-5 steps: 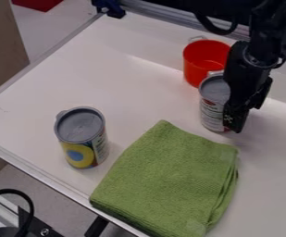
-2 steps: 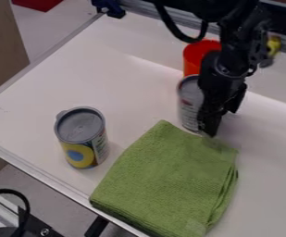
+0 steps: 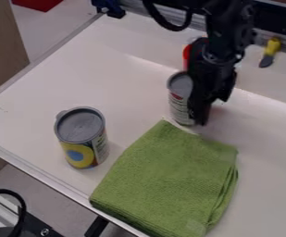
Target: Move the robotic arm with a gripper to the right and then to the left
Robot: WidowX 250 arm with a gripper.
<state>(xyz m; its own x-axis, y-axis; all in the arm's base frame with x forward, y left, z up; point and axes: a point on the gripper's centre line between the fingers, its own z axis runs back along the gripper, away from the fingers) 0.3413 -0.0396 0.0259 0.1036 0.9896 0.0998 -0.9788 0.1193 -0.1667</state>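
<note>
Black robot gripper, hanging from a black arm that enters at the top edge, points down over a white table. Its fingers are right of the picture's centre line, a little above mid-height; whether they are apart, together or clamped on something, I cannot tell from this angle. Immediately to the left of the fingers is a can with a grey lid, lid uppermost, its right side partly hidden by the gripper. Beyond the fingers and up to the left, a sliver of a red pot shows past the gripper. Nearer the viewer, just below the fingers, a folded green cloth lies flat, one corner reaching toward the can. Well to the left of the fingers, and lower, stands a second can, also grey-lidded, with yellow and blue on its label. Farther back and to the right of the fingers lies a tool with a yellow handle and a dark end, near the metal rail along the table's far side
</note>
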